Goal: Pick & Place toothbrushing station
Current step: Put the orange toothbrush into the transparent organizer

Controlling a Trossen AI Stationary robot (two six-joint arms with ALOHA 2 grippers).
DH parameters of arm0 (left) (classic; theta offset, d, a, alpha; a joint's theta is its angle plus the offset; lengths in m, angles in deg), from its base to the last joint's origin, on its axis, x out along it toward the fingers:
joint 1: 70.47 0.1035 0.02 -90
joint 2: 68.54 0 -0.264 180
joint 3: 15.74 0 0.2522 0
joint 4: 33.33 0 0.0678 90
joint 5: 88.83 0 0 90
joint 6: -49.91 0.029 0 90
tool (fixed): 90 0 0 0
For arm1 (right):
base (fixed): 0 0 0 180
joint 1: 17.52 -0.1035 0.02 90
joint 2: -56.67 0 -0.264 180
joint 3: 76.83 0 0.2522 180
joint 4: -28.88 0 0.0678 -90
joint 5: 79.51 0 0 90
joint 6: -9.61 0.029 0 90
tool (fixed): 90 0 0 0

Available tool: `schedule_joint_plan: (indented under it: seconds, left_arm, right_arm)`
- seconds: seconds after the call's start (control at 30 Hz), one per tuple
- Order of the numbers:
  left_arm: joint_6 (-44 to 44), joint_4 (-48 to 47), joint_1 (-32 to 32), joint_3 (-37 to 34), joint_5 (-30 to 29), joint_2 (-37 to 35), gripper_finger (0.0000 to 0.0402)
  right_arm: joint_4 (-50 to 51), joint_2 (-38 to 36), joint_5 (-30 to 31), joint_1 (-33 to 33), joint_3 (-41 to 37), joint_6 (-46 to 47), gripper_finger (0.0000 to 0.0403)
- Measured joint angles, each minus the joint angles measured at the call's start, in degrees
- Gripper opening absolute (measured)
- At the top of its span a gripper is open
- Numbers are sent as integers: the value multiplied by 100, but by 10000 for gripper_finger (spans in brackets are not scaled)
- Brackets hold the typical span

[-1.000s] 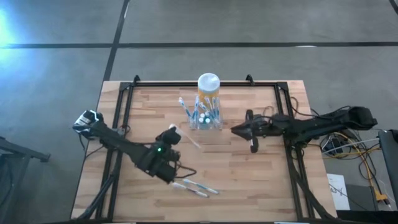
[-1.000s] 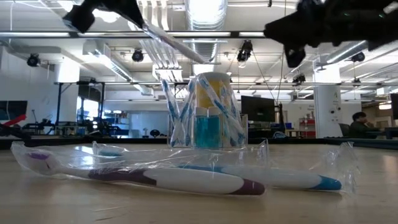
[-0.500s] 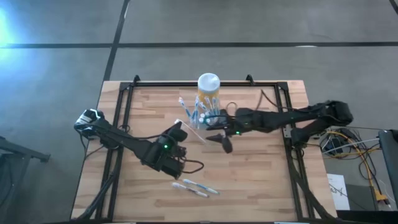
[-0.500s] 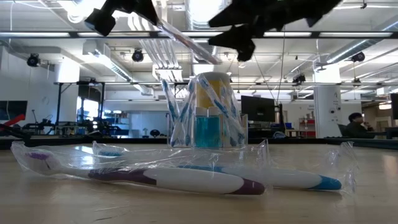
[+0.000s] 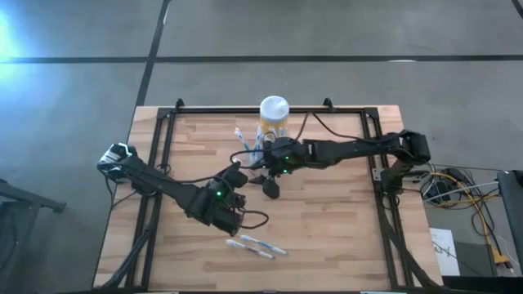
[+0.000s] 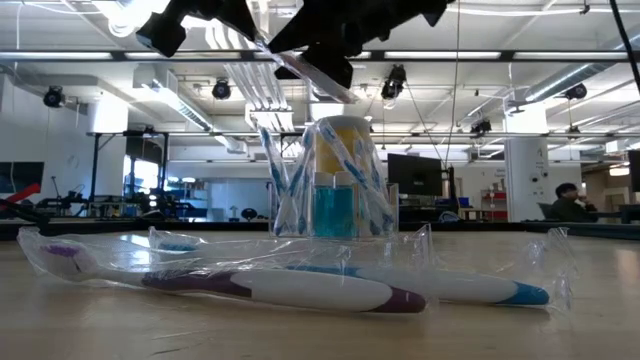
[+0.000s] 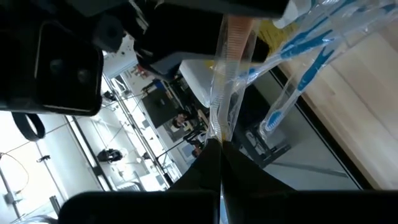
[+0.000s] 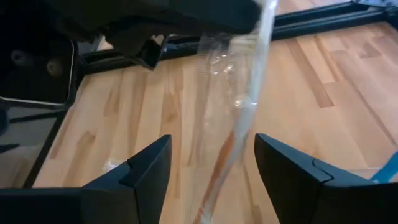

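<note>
Handover risk. My left pincer (image 5: 234,173), near the table's middle, is clamped on a wrapped toothbrush (image 8: 239,134), held in the air. My right pincer (image 8: 211,165) stands wide with that brush between its fingers, not gripping. The toothbrushing station (image 5: 268,152) sits by the far edge's middle, in front of the yellow jar (image 5: 274,109), already bristling with brushes. The wrap looks slick: closing off-centre could twist it loose. My right arm crowds the station; a nudge might tip it. Two more brushes (image 5: 255,246) lie near the front edge.
</note>
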Motion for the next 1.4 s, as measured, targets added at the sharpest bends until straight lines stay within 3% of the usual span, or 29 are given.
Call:
schedule_joint_plan:
  seconds: [0.13, 0.37, 0.6, 0.73, 0.83, 0.97, 1.03, 1.13, 1.27, 1.4]
  left_arm:
    - [-44, 1, -8, 0, 1, 0, 0]
    - [-42, 66, -25, 2, 61, 2, 0]
    - [-306, 144, -331, 0, -459, -27, 28]
    - [-423, 58, -777, 11, -406, -275, 55]
    - [-1390, -134, -1115, 29, 228, -690, 68]
    - [-3170, -301, -1243, -157, 2354, -1490, 76]
    - [-3946, 219, -1217, -507, 3001, -2000, 76]
    - [-4359, 2011, -1209, -1601, 3139, -2745, 72]
    - [-4296, 5064, -1160, -3479, 3424, -3491, 62]
    - [-4116, 8386, -1102, -5116, 3510, -3799, 50]
  right_arm:
    - [409, 166, -30, 0, 249, -243, 178]
    - [580, 131, -159, 8, 219, -420, 32]
    - [445, -3, -137, 5, 109, -623, 14]
    - [410, -126, -187, -4, -48, -701, 13]
    - [381, -258, -174, -29, -168, -782, 13]
    - [180, -530, -149, -166, -351, -784, 13]
    - [129, -683, -155, -200, -488, -848, 13]
    - [-390, -884, -59, -237, -837, -911, 13]
    - [-1499, -1097, 0, -248, -1550, -825, 13]
    - [-3105, -1161, 0, -276, -2403, -655, 13]
